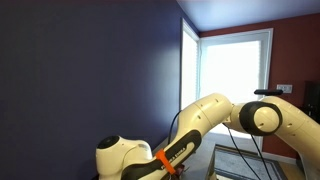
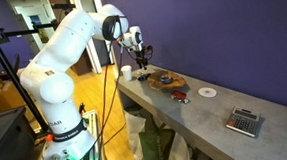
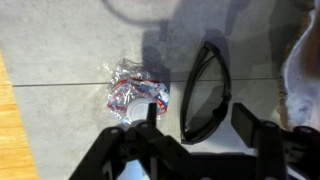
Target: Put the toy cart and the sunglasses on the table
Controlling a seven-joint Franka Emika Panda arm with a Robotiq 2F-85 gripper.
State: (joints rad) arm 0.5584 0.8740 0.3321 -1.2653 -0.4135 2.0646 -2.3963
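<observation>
In the wrist view the black sunglasses lie on the pale table, with their lower end between my fingers. My gripper is open, one finger on each side of the glasses, not closed on them. The toy cart, a small shiny red, blue and white thing, lies just left of the sunglasses on the same surface. In an exterior view the gripper hangs over the far end of the long grey table. The gripper is hidden in the exterior view that shows only the arm.
On the table stand a white cup, a round wooden plate, a white disc and a grey calculator. A wooden strip runs along the left of the wrist view. A blue wall stands behind the table.
</observation>
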